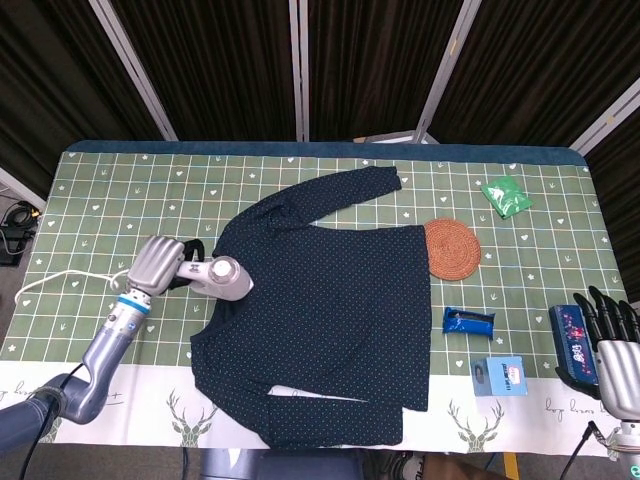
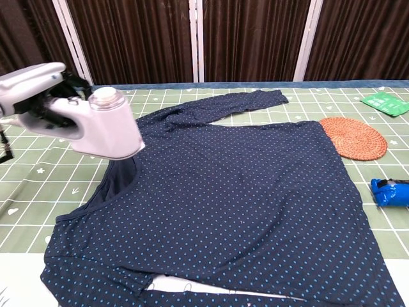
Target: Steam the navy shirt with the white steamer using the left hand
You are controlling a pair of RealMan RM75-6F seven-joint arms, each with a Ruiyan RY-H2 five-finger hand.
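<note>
The navy dotted shirt (image 1: 325,305) lies flat in the middle of the table, sleeves spread; the chest view shows it wide (image 2: 236,198). My left hand (image 1: 155,266) holds the white steamer (image 1: 218,277) by its handle, its head over the shirt's left edge near the collar. In the chest view the steamer (image 2: 105,128) hangs just above the fabric, gripped by the left hand (image 2: 29,96). At the table's right front corner my right hand (image 1: 618,350) hovers with fingers apart, holding nothing.
A round orange woven mat (image 1: 451,248) touches the shirt's right side. A green packet (image 1: 506,195) lies at the back right. A blue wrapper (image 1: 468,321), a light blue box (image 1: 499,376) and a blue case (image 1: 575,344) sit front right. The steamer's white cord (image 1: 60,282) trails left.
</note>
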